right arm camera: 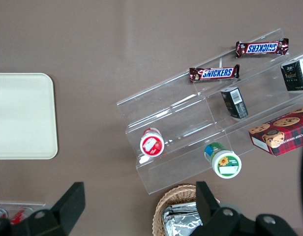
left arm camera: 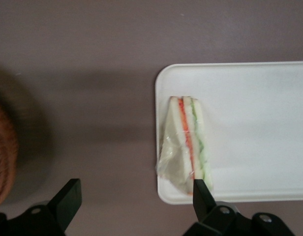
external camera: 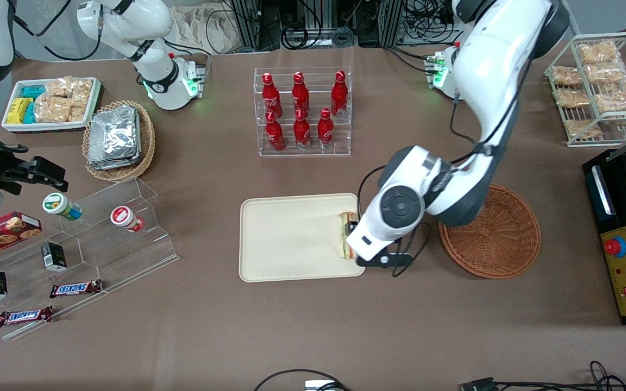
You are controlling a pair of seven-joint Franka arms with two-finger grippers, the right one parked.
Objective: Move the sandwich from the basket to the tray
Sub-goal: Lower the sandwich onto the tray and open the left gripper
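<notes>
The sandwich [external camera: 343,231] lies on the cream tray [external camera: 291,239], at the tray's edge nearest the round reddish-brown basket [external camera: 495,233]. In the left wrist view the wrapped sandwich [left arm camera: 186,142] rests flat on the tray [left arm camera: 255,123], its red and green layers showing. My left gripper [external camera: 370,228] hovers above that tray edge, open and holding nothing [left arm camera: 136,194]. One finger [left arm camera: 200,192] is over the sandwich's tip and the other [left arm camera: 69,195] is over bare table. The basket shows nothing inside, and its rim [left arm camera: 1,152] is just in view.
A clear rack of red bottles [external camera: 302,111] stands farther from the camera than the tray. A wire rack of snack packets [external camera: 598,87] and a black appliance [external camera: 625,239] are at the working arm's end. An acrylic shelf with snacks [external camera: 74,244] lies toward the parked arm's end.
</notes>
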